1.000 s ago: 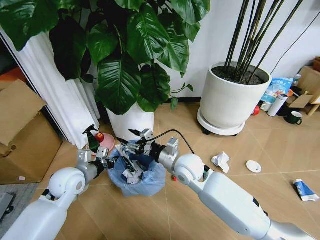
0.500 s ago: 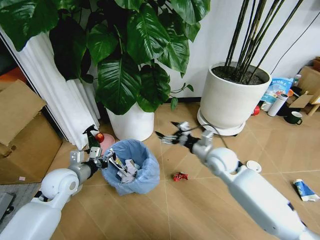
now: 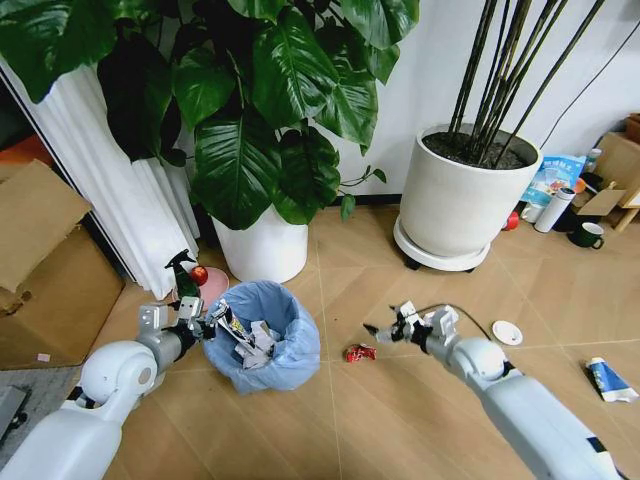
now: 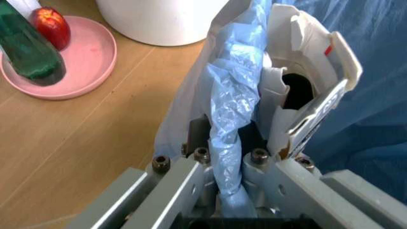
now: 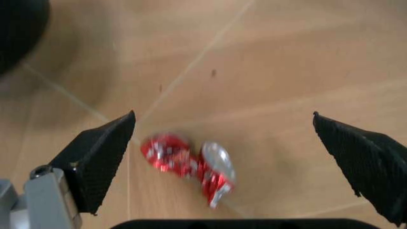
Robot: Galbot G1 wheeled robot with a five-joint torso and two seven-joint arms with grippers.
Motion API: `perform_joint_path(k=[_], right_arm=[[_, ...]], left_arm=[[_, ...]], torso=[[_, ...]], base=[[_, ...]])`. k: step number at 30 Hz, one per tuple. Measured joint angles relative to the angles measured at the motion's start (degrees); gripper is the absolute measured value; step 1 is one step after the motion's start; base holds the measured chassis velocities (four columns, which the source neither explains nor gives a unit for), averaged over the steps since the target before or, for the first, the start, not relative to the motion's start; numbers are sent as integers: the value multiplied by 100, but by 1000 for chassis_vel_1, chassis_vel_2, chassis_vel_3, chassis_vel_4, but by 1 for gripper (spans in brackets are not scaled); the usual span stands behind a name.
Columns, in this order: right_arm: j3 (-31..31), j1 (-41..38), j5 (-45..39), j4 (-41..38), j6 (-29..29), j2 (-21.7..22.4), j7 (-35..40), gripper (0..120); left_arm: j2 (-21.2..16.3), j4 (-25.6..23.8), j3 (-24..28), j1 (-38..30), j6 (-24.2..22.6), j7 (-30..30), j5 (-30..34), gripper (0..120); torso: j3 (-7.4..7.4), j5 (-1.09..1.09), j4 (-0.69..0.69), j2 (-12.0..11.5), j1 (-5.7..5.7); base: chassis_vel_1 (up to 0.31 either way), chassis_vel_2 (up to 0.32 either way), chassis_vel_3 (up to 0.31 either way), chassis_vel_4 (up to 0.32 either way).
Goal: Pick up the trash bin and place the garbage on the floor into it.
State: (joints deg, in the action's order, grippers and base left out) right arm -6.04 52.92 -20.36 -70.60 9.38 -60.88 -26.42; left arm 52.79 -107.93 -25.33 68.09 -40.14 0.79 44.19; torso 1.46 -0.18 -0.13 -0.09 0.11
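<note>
The left gripper is clamped on the rim of the bin, so the bin stays steady on the floor for more litter. The right gripper, fingers wide apart, hangs just over the crushed red can, lined up to take it.

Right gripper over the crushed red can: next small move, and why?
Probably lower the right gripper straight down and close on the crushed red can. Its fingers are spread wide with the can lying on the floor between them, untouched. The left gripper holds the bin by its rim nearby.
</note>
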Motion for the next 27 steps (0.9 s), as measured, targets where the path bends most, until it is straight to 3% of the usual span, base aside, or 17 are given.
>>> perform_joint_path(k=[11,27], right_arm=[[30,-259,722,1179,-191,-855,-119,100],[-117,-716,1430,2048,-621,-1330,-92,100]], left_arm=[[3,-48,3,36,5,-8,-4,0],[-3,-67,44,36,20,-96,-40,0]], torso=[[0,0,1,0,0],[0,0,0,0,0]], base=[[0,0,0,0],[0,0,0,0]])
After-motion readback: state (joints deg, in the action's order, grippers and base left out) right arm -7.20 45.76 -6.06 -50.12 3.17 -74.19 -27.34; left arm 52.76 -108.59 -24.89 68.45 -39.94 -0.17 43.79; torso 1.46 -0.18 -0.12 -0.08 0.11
